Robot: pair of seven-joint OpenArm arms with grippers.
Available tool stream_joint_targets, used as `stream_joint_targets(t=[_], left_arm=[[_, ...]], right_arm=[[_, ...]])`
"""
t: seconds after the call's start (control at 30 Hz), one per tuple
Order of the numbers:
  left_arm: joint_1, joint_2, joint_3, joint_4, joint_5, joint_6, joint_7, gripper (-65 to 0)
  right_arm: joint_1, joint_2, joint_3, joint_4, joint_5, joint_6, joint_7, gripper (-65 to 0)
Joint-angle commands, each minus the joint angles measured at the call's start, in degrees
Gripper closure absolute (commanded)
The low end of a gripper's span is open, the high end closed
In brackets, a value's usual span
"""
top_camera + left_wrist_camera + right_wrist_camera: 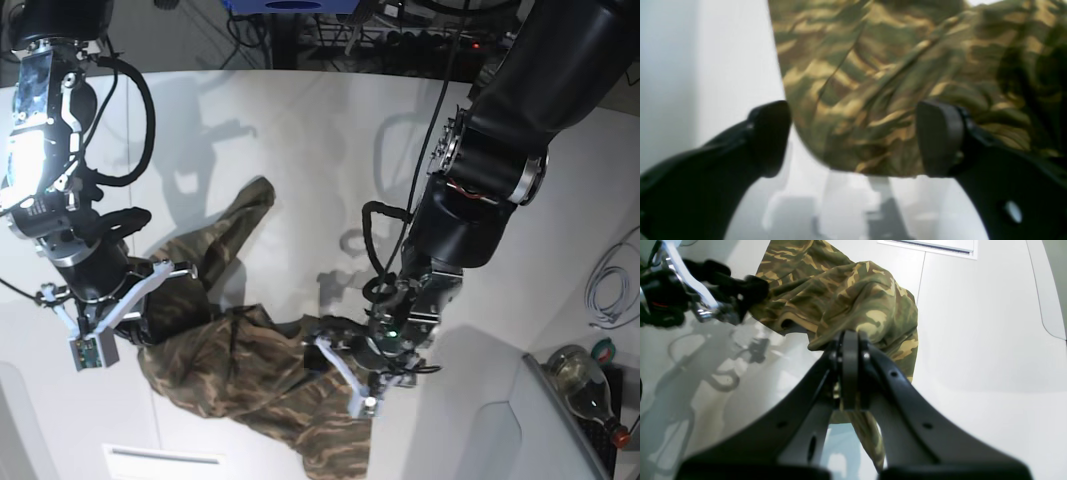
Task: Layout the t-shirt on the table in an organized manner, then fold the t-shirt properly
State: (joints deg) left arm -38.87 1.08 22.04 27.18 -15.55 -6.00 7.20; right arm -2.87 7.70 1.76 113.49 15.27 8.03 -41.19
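While t-shirt (873,83) sags between left hand (853,140) fingers, unclamped

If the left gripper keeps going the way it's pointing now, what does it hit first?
The left gripper is open, with the t-shirt hanging right ahead between its fingers. It would most likely meet that cloth first, though depth is unclear. The right gripper is pinching another part of it.
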Motion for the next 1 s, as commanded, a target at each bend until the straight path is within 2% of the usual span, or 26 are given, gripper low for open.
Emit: stream_joint_targets(t=[0.0, 0.07, 0.13, 0.27, 0.37, 0.47, 0.53, 0.57, 0.6, 0.67, 0.77, 0.8, 0.87, 0.97], left_arm=[[-2.14, 0.72, 3.32, 0.29, 0.21, -0.64, -1.44, -56.8], [-2.58, 0.98, 10.44, -1.38, -0.05, -0.64, -1.97, -56.8], [-2.49, 1.51, 13.78, -1.73, -0.23, -0.64, -1.97, -56.8], [-0.29, 0.28, 11.76, -1.64, -0.23, -0.64, -1.8, -55.8], [2.87, -3.76, 7.28, 1.7, -0.23, -0.64, -1.44, -45.7], [9.82, -10.27, 0.77, 11.99, -0.23, -0.64, 2.16, -34.4], [15.53, -14.4, -4.15, 20.6, -0.23, -0.64, 4.97, -30.8], [18.08, -15.81, -6.35, 25.0, -0.23, -0.64, 6.2, -29.9], [20.98, -17.21, -8.72, 28.95, -0.23, -0.64, 7.26, -29.9], [27.49, -20.29, -14.61, 37.74, -0.23, -0.64, 9.81, -31.4], [35.14, -22.75, -22.7, 46.71, -0.23, -0.64, 11.92, -37.7], [37.51, -23.28, -25.52, 48.91, -0.23, -0.64, 12.27, -40.6], [40.85, -23.98, -29.65, 51.37, -0.23, -0.64, 12.97, -46.6], [44.37, -24.51, -34.57, 52.34, -0.23, -0.64, 12.89, -52.5]], right_arm=[[0.9, 0.34, 0.22, 0.84, 0.43, 0.19, 1.59, -0.6], [0.81, 0.25, 0.22, 0.84, 0.43, 0.19, 1.5, -0.6], [-0.16, 0.25, 0.22, 0.84, 0.43, 0.1, 1.5, -0.6], [-3.76, -0.01, 4.97, 0.75, 0.34, 0.01, 1.5, -0.6], [-5.52, -0.1, 9.71, -1.18, 0.43, 0.01, 1.5, -0.6], [-5.61, -0.1, 13.23, -6.81, 0.43, 0.01, 1.5, -1.5], [-3.85, -0.1, 13.93, -12.35, 0.6, 0.01, 1.5, -2.6], [-2.8, 0.08, 14.02, -14.72, 0.6, 0.01, 1.06, -5.1], [-1.83, 0.16, 14.11, -17.01, 0.6, 0.01, 0.0, -9.8], [-0.33, 0.16, 14.2, -19.47, 0.43, 0.01, -3.34, -24.5], [-2.62, -0.28, 13.76, -10.94, 0.43, 0.01, -1.49, -42.2], [-3.76, -0.54, 12.17, -6.81, 0.43, 0.1, 0.44, -45.2], [-3.59, -0.54, 4.35, -3.29, 0.34, 0.1, 1.67, -45.9], [3.97, 2.19, -10.68, -7.95, 0.34, 0.1, 1.5, -46.1]])
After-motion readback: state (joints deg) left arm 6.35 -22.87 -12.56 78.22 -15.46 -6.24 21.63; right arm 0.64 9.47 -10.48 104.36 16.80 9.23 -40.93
